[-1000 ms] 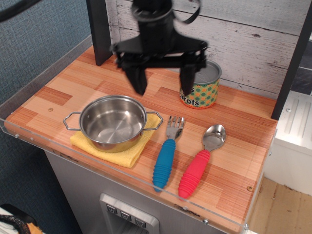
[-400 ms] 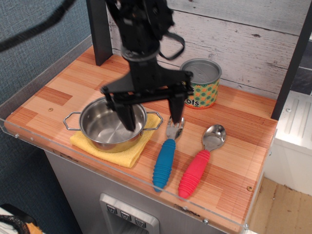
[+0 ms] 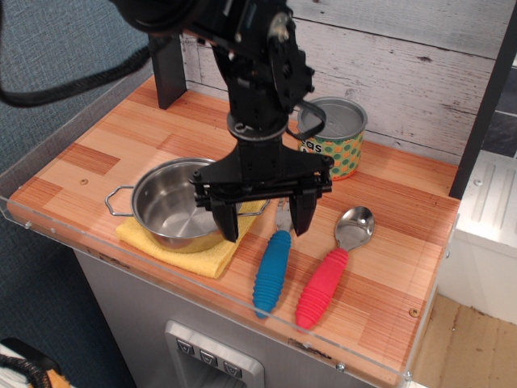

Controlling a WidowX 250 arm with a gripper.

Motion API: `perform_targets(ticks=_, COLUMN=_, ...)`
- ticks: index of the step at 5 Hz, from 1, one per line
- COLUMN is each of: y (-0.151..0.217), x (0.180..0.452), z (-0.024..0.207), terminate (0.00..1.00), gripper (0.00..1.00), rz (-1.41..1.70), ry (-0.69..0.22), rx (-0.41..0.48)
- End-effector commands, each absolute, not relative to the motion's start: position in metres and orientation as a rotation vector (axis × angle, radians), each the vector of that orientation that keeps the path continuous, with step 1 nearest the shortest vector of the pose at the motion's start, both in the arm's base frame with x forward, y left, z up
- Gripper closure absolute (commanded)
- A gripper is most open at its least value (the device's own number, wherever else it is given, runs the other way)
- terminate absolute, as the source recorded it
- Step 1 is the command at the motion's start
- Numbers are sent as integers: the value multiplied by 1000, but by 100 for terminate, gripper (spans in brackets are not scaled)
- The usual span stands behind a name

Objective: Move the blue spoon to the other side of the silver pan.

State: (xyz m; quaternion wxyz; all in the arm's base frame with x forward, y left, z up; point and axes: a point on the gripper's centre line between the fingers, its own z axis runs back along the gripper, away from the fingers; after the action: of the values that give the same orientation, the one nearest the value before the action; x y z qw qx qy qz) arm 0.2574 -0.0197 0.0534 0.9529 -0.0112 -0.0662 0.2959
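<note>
The blue spoon (image 3: pixel 272 273) lies on the wooden counter, its ribbed blue handle toward the front edge and its silver tined head partly hidden behind my gripper. The silver pan (image 3: pixel 176 204) stands to its left on a yellow cloth (image 3: pixel 194 252). My black gripper (image 3: pixel 265 221) hangs open, low over the counter. One finger (image 3: pixel 225 218) is at the pan's right rim and the other finger (image 3: pixel 302 213) is just right of the spoon's head. The gripper straddles the spoon's head and holds nothing.
A red-handled silver spoon (image 3: pixel 333 268) lies just right of the blue one. A lidded polka-dot tin can (image 3: pixel 336 139) stands at the back against the white plank wall. A clear acrylic lip (image 3: pixel 242 303) runs along the front edge. A black post (image 3: pixel 166 71) stands back left.
The gripper has come down and forward from above the can, first over the pan, and now sits lower with its open fingers on either side of the blue spoon's head.
</note>
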Motion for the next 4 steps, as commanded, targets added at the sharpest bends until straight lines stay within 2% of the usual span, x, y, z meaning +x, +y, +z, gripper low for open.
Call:
perform_targets(ticks=1, y=-28, x=264, z=45, terminate=0, gripper=0, rz=590, ry=-159, rx=-12)
perform_targets(ticks=4, y=-30, x=267, z=25, terminate=0, gripper=0, rz=626, ry=-144, rx=-4)
